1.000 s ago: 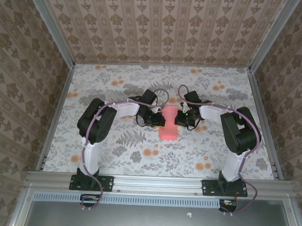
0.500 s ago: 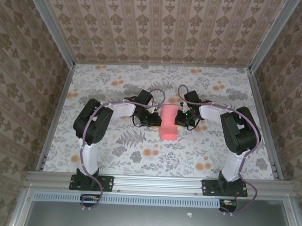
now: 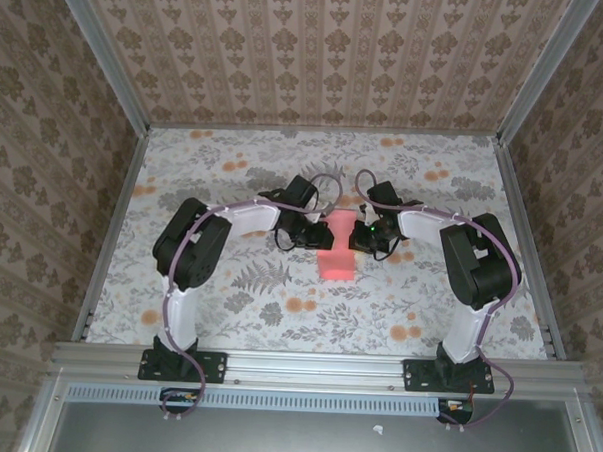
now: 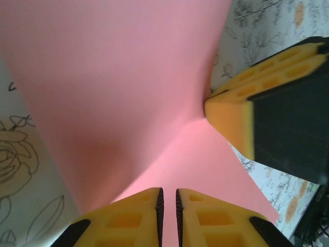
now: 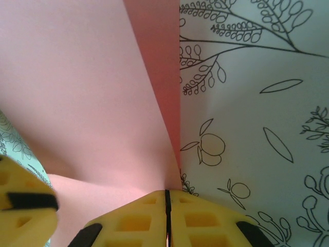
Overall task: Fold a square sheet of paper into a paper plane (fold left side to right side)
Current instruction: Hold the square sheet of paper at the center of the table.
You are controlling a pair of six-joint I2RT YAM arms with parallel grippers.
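From above, the square sheet of paper (image 3: 336, 250) lies as a narrow pink strip on the floral worktop (image 3: 233, 183). It sits between the left gripper (image 3: 313, 237) and the right gripper (image 3: 358, 237), and both crowd its middle.

At the left wrist, the jaws are closed to a thin slit with pink showing in it. They are slightly open over the sheet, with a flap rising just ahead, probably so the left side can be carried rightward. One right finger (image 4: 230, 119) touches the paper ahead and to the right.

At the right wrist, the jaws are pressed shut where the crease runs in, likely anchoring the fold line.

No brand, label or writing is readable.
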